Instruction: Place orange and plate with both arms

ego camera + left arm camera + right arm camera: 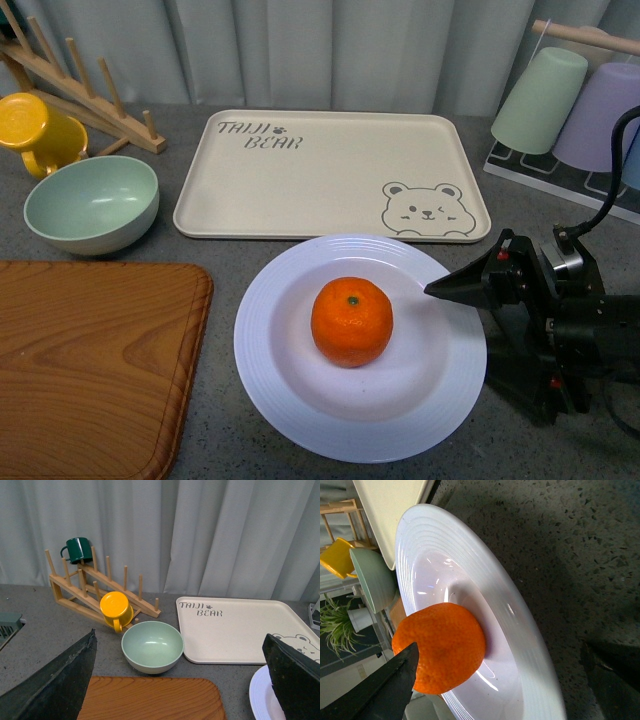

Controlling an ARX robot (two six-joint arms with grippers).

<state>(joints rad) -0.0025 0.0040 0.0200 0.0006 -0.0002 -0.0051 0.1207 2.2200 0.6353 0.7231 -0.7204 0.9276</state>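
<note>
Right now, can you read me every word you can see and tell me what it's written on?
"TAIJI BEAR": dark letters, on two lines, in the far left corner of the beige rectangular tray. A small paw print follows "TAIJI", and a winking bear face is drawn in the near right corner.
No other words, numbers or labels show in any view.

Left wrist view only caught a corner sliver of the plate (259,700). One finger (380,690) of the right gripper (500,652) covered a bit of the orange (445,640).
</note>
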